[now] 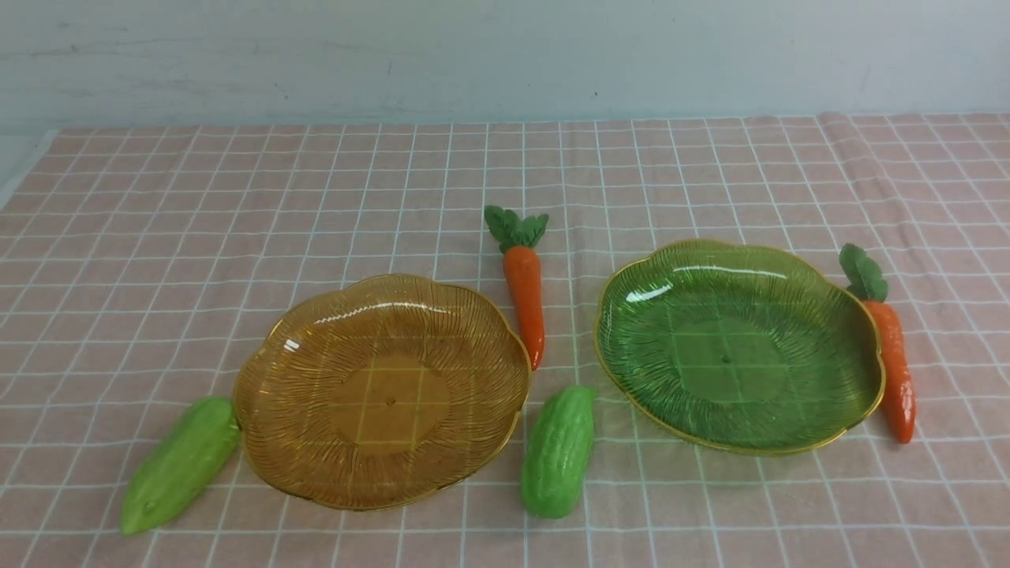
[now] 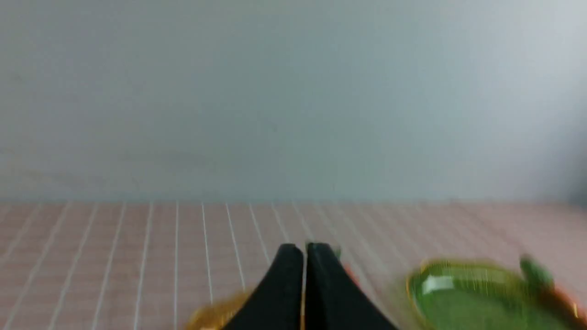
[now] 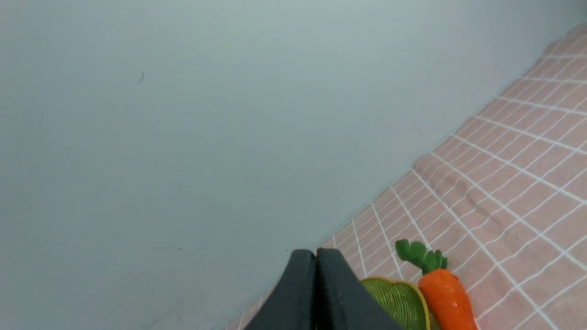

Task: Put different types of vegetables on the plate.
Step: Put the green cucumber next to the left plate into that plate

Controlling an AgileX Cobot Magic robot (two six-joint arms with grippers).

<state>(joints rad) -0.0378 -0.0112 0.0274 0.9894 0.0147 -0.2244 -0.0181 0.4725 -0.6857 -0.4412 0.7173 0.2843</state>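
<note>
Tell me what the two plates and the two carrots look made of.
Amber plate and green plate: likely clear tinted plastic, possibly glass; the checked cloth shows through, ribs catch glare, rims look gilt. Carrot between the plates and carrot right of the green plate: probably moulded plastic, glossy orange skin with highlights, duller green tops.

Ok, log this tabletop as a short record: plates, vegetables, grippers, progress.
surface: pink checked cloth
plates: amber plate on the left, green plate on the right, both empty
carrots: middle carrot between the plates; right carrot along the green plate's right edge
gourds: left gourd beside the amber plate's left edge; middle gourd between the plates, nearer the robot
left gripper: shut, holding nothing
right gripper: shut, holding nothing
progress: no vegetable on a plate yet
</note>
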